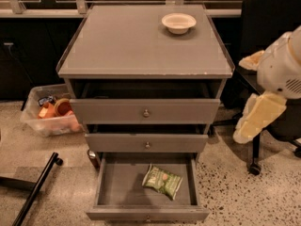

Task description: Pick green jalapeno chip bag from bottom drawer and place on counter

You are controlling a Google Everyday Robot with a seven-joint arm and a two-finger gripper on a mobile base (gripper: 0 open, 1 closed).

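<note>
We see the green jalapeno chip bag (162, 181) lying in the pulled-out bottom drawer (117, 194) (right of centre). The gripper (257, 119) hangs off the counter (131, 41) on its right side, well apart from the bag; it is open and grips nothing.

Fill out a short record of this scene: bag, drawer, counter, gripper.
chip bag: lying flat in the open bottom drawer, right of middle
counter: bears a white bowl near its back right corner
gripper: right of the cabinet, beside the drawers, touching nothing
bin: clear plastic, on the floor left of the cabinet
</note>
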